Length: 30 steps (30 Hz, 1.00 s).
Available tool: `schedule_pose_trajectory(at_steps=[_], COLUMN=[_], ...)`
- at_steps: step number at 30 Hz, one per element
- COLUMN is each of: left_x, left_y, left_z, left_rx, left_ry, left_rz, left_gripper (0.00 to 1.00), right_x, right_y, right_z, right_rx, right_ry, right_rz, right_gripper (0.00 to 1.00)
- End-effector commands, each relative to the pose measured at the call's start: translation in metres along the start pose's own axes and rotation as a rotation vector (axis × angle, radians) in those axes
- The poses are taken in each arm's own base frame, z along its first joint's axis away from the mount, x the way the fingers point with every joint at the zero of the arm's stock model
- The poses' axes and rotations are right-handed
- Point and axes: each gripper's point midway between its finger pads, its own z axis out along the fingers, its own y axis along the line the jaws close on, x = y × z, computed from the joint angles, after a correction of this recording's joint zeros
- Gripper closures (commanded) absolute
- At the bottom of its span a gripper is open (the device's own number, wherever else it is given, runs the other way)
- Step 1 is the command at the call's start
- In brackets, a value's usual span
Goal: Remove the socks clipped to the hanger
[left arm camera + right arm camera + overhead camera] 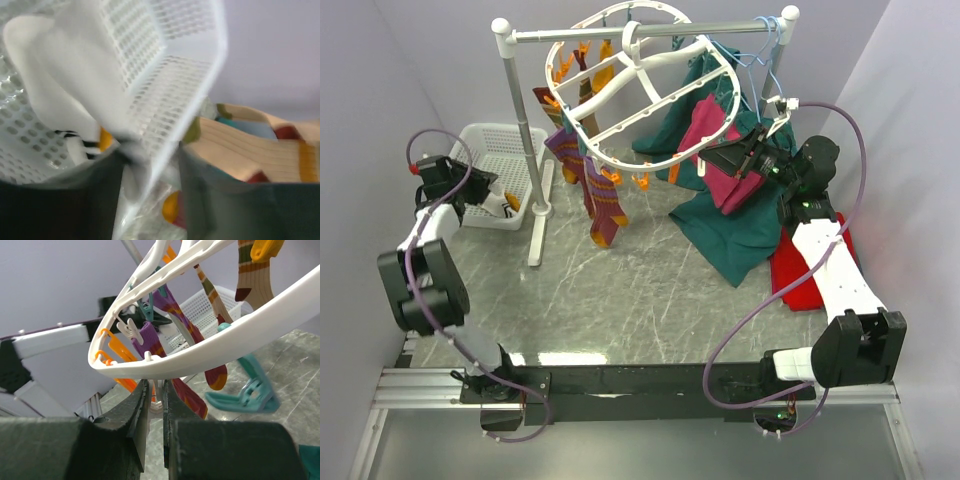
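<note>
Dangling from the white oval plastic hanger [240, 337], several striped socks [603, 205] await unclipping; left gripper [150, 152] gapes over a white mesh basket [502, 138], right gripper [156, 386] shut by the rim.

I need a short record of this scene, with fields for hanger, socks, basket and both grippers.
hanger: white oval frame, hung on the white pole rack
socks: several, clipped at the frame's left side, hanging down
basket: white mesh, left of the rack
left gripper: fingers apart, above the inside of the basket
right gripper: fingers nearly together, just under the hanger rim; grip unclear
</note>
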Motion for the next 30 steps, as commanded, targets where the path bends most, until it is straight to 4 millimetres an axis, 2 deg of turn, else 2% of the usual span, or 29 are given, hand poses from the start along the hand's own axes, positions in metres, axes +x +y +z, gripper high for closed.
schedule_pose_trajectory(at_steps=[1,2,3,4,5,6,7,8,9,10,11,12,13,14,15,17,18,20,21,22,23,24,25,26,28,29,30], left_x=[-0.012,-0.009,-0.005,-0.002,-0.011,-0.002,0.0,0.002,0.021,0.027,0.029,0.053,0.06,0.065,0.088,0.1,0.123,0.146,0.165,0.171,0.18,0.2,0.203,0.216,0.229,0.235,0.241], left_y=[-0.017,-0.019,-0.015,-0.016,-0.036,-0.034,-0.036,-0.05,-0.048,-0.048,-0.063,-0.052,-0.052,-0.065,-0.058,-0.066,-0.063,-0.067,-0.073,-0.087,-0.09,-0.086,-0.096,-0.094,-0.097,-0.109,-0.113], left_z=[0.014,0.01,0.007,0.002,-0.013,-0.018,-0.024,-0.041,-0.046,-0.054,-0.076,-0.08,-0.088,-0.11,-0.115,-0.136,-0.14,-0.151,-0.157,-0.164,-0.167,-0.169,-0.173,-0.176,-0.175,-0.183,-0.184], left_rx=[0.083,0.078,0.063,0.059,0.11,0.1,0.096,0.125,0.122,0.121,0.167,0.159,0.172,0.233,0.248,0.304,0.321,0.388,0.431,0.514,0.551,0.585,0.648,0.682,0.726,0.803,0.83], left_ry=[0.057,0.068,0.054,0.044,-0.009,-0.004,-0.018,-0.038,-0.012,-0.028,-0.06,-0.039,-0.052,-0.077,-0.046,-0.061,-0.011,0.036,0.078,0.07,0.083,0.127,0.116,0.141,0.152,0.136,0.137], left_rz=[0.034,0.03,0.016,0.011,0.035,0.033,0.039,0.056,0.06,0.062,0.075,0.066,0.066,0.076,0.091,0.118,0.146,0.18,0.217,0.248,0.274,0.302,0.307,0.318,0.341,0.377,0.403], left_gripper=[0.39,0.36,0.17,0.15,0.13,0.06,0.05,0.05,0.04,0.04,0.04,0.03,0.03,0.04,0.06,0.09,0.11,0.12,0.1,0.09,0.07,0.04,0.04,0.03,0.02,0.02,0.01], right_x=[-0.006,-0.005,-0.004,-0.002,-0.001,-0.002,0.001,-0.002,-0.001,0.003,0.0,0.0,0.004,0.001,0.002,0.004,0.003,0.006,0.006,0.006,0.008,0.009,0.009,0.011,0.012,0.012,0.013], right_y=[0.019,0.017,0.016,0.015,0.014,0.015,0.013,0.014,0.013,0.009,0.011,0.01,0.009,0.01,0.011,0.011,0.012,0.012,0.012,0.014,0.015,0.015,0.017,0.018,0.019,0.019,0.02], right_z=[-0.002,-0.001,-0.001,-0.001,0.001,0.002,0.002,0.002,0.005,0.004,0.005,0.006,0.006,0.006,0.006,0.005,0.004,-0.001,-0.002,-0.004,-0.005,-0.006,-0.007,-0.006,-0.008,-0.008,-0.009], right_rx=[-0.038,-0.032,-0.027,-0.019,-0.018,-0.015,-0.001,0.007,0.025,0.052,0.062,0.078,0.094,0.101,0.107,0.125,0.128,0.153,0.158,0.162,0.165,0.166,0.163,0.16,0.165,0.168,0.169], right_ry=[0.001,0.002,0.003,0.01,0.016,0.015,0.029,0.03,0.03,0.048,0.047,0.047,0.064,0.062,0.066,0.075,0.071,0.08,0.08,0.077,0.077,0.078,0.077,0.081,0.087,0.088,0.091], right_rz=[-0.033,-0.03,-0.027,-0.023,-0.02,-0.023,-0.017,-0.022,-0.023,-0.012,-0.018,-0.02,-0.011,-0.018,-0.018,-0.017,-0.027,-0.022,-0.023,-0.031,-0.027,-0.024,-0.028,-0.025,-0.025,-0.025,-0.024], right_gripper=[0.98,0.98,0.98,0.98,0.98,0.98,0.98,0.96,0.95,0.92,0.88,0.85,0.83,0.77,0.75,0.67,0.64,0.58,0.56,0.55,0.54,0.54,0.54,0.53,0.53,0.53,0.52])
